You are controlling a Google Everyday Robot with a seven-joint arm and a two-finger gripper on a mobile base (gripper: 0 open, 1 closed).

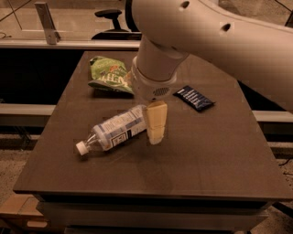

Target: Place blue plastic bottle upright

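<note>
The blue plastic bottle [115,130] lies on its side on the dark table [215,151], left of centre. Its white cap [82,147] points to the front left and its base to the back right. It is clear, with a pale label bearing dark print. My gripper [155,136] hangs from the big white arm [192,36] and points down at the table. It stands right at the bottle's base end and overlaps it in this view. I cannot tell whether it touches the bottle.
A green crinkled snack bag [109,74] lies at the back left of the table. A small flat dark blue packet [193,98] lies to the right of the arm. Beyond the table are a ledge and an office chair [109,13].
</note>
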